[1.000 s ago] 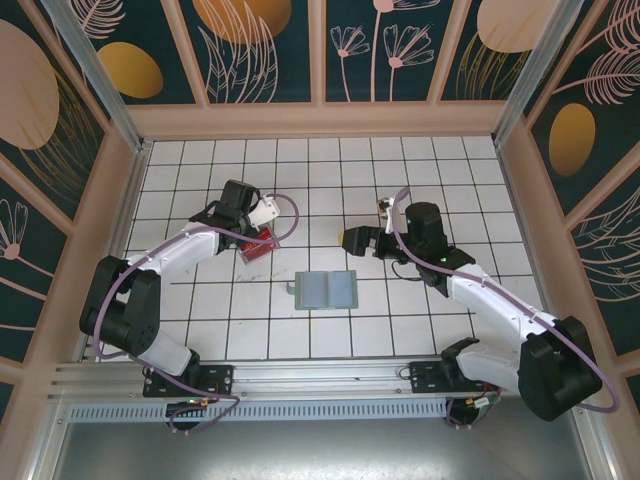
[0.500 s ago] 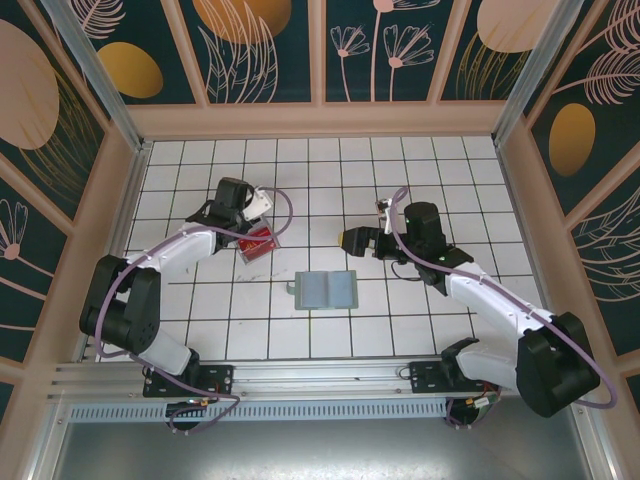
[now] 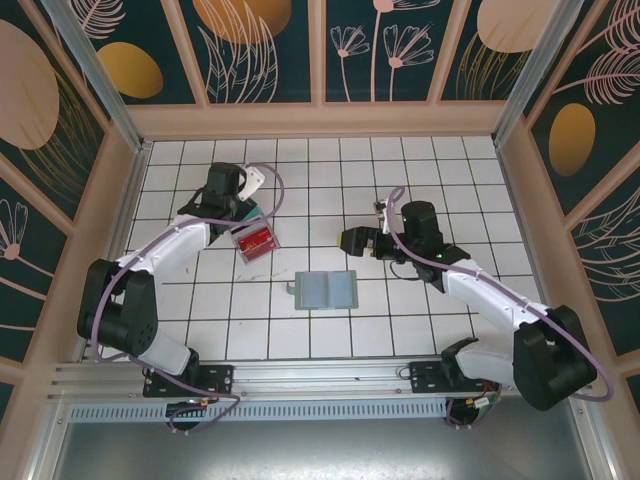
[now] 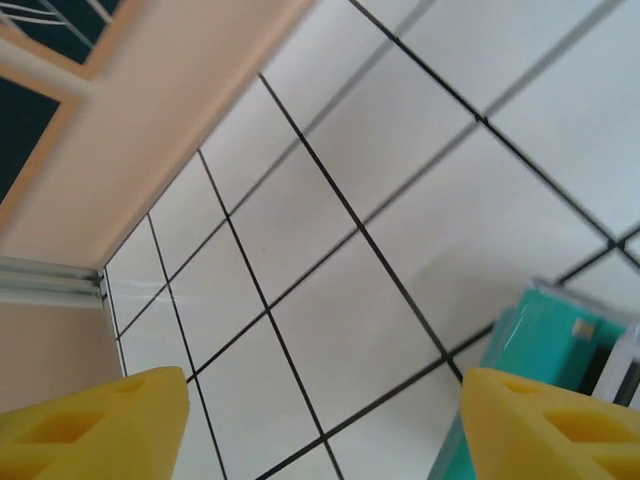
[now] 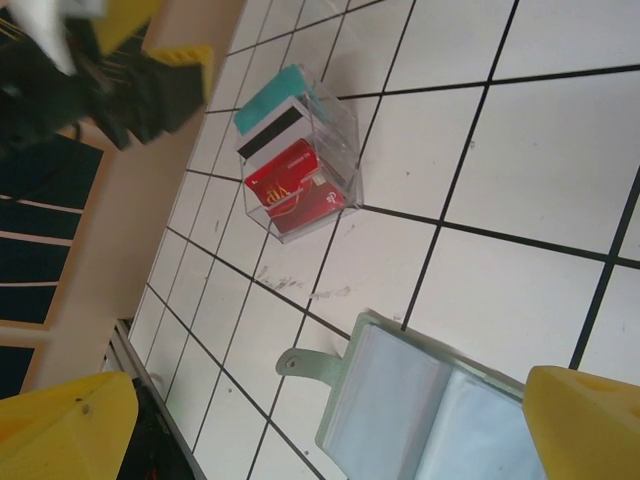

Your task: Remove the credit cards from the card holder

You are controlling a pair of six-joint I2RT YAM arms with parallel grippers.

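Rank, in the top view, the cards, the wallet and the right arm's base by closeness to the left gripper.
1. Cards, right beside the left gripper.
2. Wallet, open at mid-table.
3. Right arm's base, at the near edge, right side.

Open card holder (image 3: 327, 290) lies flat; red, teal credit cards (image 3: 257, 240) apart.
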